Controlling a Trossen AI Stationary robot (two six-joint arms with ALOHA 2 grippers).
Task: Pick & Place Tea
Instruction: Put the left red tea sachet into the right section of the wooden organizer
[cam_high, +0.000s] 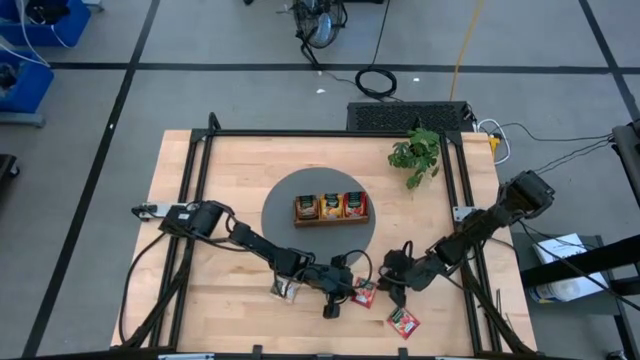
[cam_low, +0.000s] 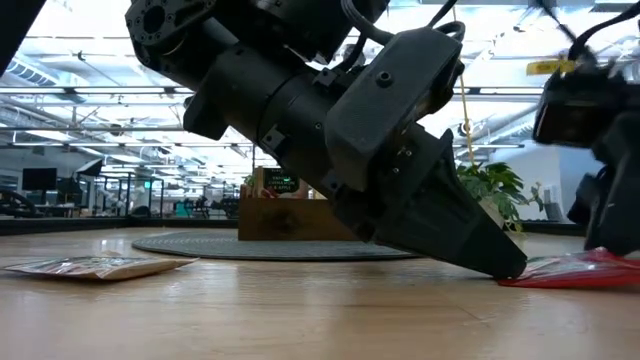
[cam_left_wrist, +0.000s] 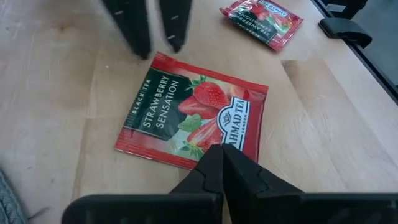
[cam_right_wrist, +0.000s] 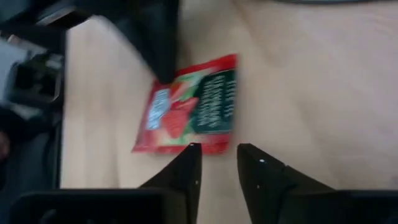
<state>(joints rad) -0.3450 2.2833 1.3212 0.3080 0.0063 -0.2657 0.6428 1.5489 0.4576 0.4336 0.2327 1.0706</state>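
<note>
A red strawberry tea sachet (cam_left_wrist: 186, 118) lies flat on the wooden table near its front edge, also seen in the high view (cam_high: 366, 293). My left gripper (cam_left_wrist: 222, 158) is shut, with its tips at the sachet's edge. My right gripper (cam_right_wrist: 219, 155) stands open at the opposite edge; its fingers (cam_left_wrist: 138, 31) are just beyond the sachet, and whether they touch it cannot be told. A second red sachet (cam_high: 403, 320) and a beige one (cam_high: 285, 290) lie flat nearby. The wooden tray (cam_high: 330, 207) holds more tea. My left gripper sets its shut fingertips (cam_left_wrist: 222, 155) on the sachet's long edge by the brand label (cam_left_wrist: 239, 124). It comes slanting down from the table's left side. The sachet lies flat on the table under the tips (cam_low: 505, 265).
The tray stands on a round grey mat (cam_high: 285, 215) at the table's middle. A small green plant (cam_high: 417, 152) stands at the far right. Black frame rails (cam_high: 455, 180) run along the table's sides. Bare wood lies on the near left.
</note>
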